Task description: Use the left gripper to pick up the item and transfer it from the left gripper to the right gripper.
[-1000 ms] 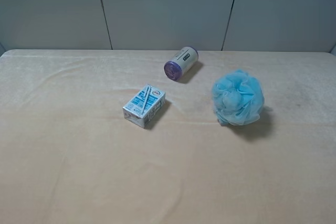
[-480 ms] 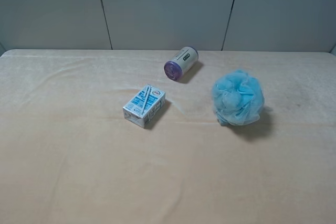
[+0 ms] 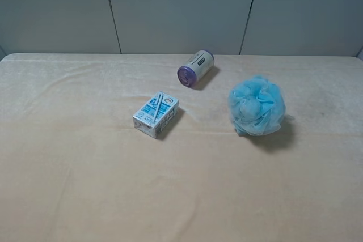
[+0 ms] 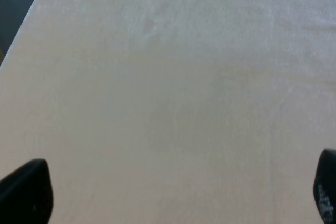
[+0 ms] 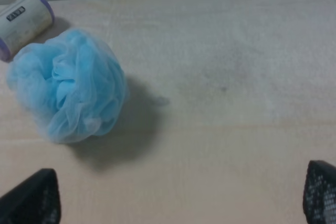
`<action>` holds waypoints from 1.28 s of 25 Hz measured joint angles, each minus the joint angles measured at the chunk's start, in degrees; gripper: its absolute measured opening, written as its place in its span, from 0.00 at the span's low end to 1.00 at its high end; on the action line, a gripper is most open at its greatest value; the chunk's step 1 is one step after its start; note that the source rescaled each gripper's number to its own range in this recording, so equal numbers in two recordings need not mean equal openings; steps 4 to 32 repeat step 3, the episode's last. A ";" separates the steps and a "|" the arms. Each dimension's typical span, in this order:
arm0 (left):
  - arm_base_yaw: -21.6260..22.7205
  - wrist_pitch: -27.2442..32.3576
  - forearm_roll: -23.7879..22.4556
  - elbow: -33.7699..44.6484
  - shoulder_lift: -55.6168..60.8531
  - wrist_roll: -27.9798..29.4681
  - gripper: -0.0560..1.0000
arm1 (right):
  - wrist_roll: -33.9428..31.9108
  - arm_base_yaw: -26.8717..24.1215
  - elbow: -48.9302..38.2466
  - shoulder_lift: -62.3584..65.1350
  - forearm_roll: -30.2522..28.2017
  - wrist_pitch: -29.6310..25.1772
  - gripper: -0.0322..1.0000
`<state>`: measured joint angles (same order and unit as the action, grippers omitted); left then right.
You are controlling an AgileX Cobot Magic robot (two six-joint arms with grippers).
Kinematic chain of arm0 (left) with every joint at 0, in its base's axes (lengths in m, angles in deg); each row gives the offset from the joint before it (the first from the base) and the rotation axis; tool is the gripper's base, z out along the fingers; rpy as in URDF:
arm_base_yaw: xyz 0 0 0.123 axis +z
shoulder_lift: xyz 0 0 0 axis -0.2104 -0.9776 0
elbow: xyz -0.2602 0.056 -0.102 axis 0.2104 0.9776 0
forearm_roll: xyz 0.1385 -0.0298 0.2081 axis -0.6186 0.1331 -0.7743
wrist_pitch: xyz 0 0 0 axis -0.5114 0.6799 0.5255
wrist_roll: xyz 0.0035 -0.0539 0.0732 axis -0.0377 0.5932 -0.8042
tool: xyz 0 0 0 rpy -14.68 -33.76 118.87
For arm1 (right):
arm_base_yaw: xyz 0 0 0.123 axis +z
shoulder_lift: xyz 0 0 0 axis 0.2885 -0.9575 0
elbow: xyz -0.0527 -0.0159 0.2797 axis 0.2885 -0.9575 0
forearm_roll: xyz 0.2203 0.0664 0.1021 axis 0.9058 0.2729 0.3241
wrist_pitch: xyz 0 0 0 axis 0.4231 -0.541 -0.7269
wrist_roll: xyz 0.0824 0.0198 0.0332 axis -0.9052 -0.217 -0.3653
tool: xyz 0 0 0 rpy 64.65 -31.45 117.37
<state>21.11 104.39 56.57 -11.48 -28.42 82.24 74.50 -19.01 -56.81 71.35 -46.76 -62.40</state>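
The light blue mesh bath pouf lies on the beige cloth at the right of the middle, nothing touching it. It also shows in the right wrist view. Neither arm shows in the exterior high view. My left gripper is open, its two black fingertips far apart over bare cloth, with nothing between them. My right gripper is open and empty, its fingertips wide apart, well short of the pouf.
A blue-white drink carton lies near the middle of the cloth-covered table. A purple-lidded can lies on its side behind it, also in the right wrist view. A grey panelled wall stands behind the table.
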 joint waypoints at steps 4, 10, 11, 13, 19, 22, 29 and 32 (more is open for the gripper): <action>0.00 0.00 0.00 0.00 0.00 0.00 1.00 | 0.00 0.00 0.00 0.00 0.00 0.00 1.00; 0.00 0.00 0.00 0.00 0.00 0.00 1.00 | 0.00 0.00 0.00 0.00 0.00 0.00 1.00; 0.00 0.00 0.00 0.00 0.00 0.00 1.00 | 0.00 0.00 0.00 0.00 0.00 0.00 1.00; 0.00 0.00 0.00 0.00 0.00 0.00 1.00 | 0.00 0.00 0.00 0.00 0.00 0.00 1.00; 0.00 0.00 0.00 0.00 0.00 0.00 1.00 | 0.00 0.00 0.00 0.00 0.00 0.00 1.00; 0.00 0.00 0.00 0.00 0.00 0.00 1.00 | 0.00 0.00 0.00 0.00 0.00 0.00 1.00; 0.00 0.00 0.00 0.00 0.00 0.00 1.00 | 0.00 0.00 0.00 0.00 0.00 0.00 1.00; 0.00 0.00 0.00 0.00 0.00 0.00 1.00 | 0.00 0.00 0.00 0.00 0.00 0.00 1.00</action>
